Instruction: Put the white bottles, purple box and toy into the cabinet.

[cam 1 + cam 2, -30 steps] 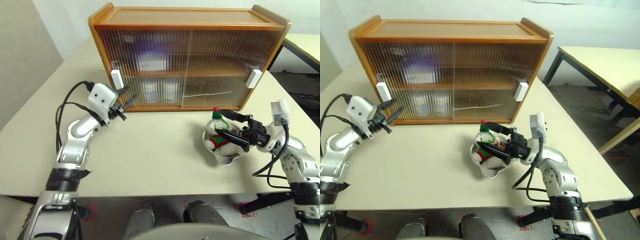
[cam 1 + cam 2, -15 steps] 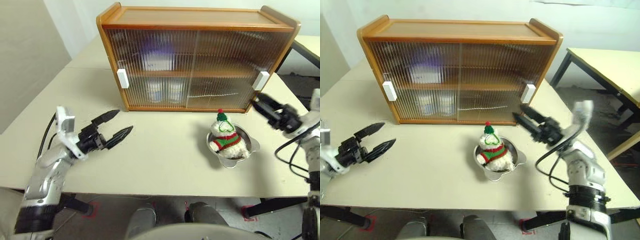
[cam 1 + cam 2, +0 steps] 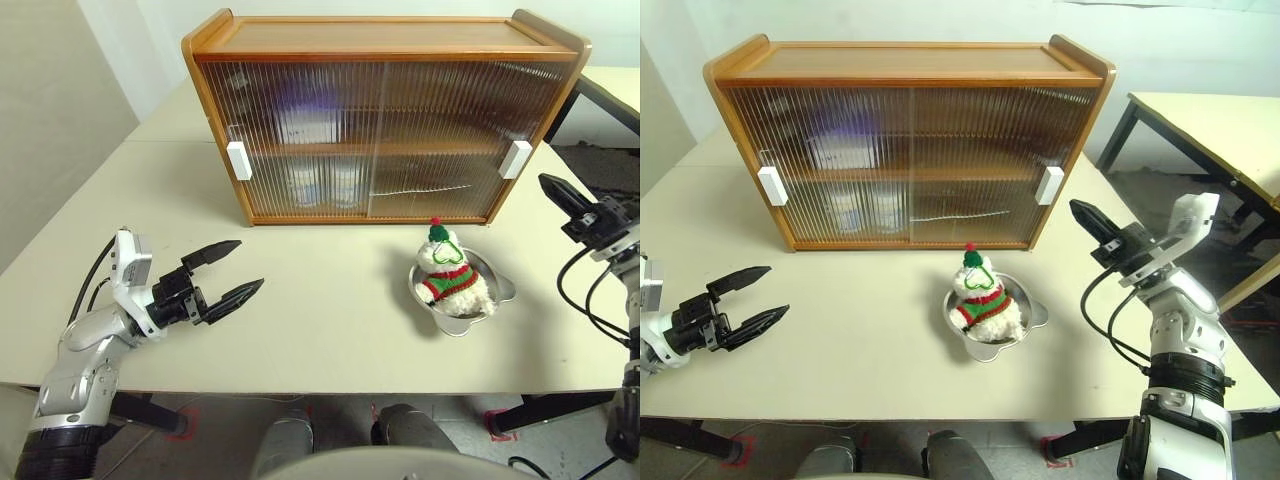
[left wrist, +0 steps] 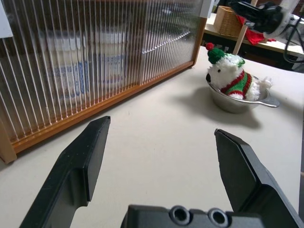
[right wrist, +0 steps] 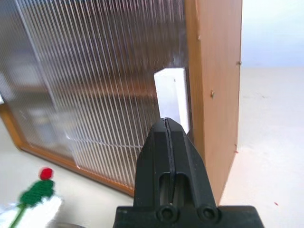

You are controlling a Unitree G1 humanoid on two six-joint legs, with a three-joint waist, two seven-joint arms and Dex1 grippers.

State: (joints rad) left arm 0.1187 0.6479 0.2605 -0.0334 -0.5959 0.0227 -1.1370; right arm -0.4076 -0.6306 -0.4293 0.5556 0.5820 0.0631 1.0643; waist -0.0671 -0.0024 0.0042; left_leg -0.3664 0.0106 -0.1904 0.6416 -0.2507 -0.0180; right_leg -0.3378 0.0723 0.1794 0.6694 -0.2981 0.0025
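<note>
The wooden cabinet (image 3: 385,40) stands at the back of the table with both ribbed doors closed. Blurred behind them are the purple box (image 3: 305,112) on the upper shelf and the white bottles (image 3: 325,183) on the lower one. The toy (image 3: 447,270) sits upright in a steel bowl (image 3: 497,290) in front of the cabinet's right half. My left gripper (image 3: 250,263) hovers open and empty over the table's left front. My right gripper (image 3: 545,181) is shut on nothing, its tip pointing at the right door's white handle (image 5: 170,90), close in front of it.
The left door's white handle (image 3: 238,160) is at the cabinet's left end. Bare tabletop (image 3: 320,290) lies between my left gripper and the bowl. A second table (image 3: 1200,120) stands off to the right.
My right gripper left the toy in the bowl, swung right toward the right handle and shut. My left gripper drew back from the left handle toward the table's front and opened wide.
</note>
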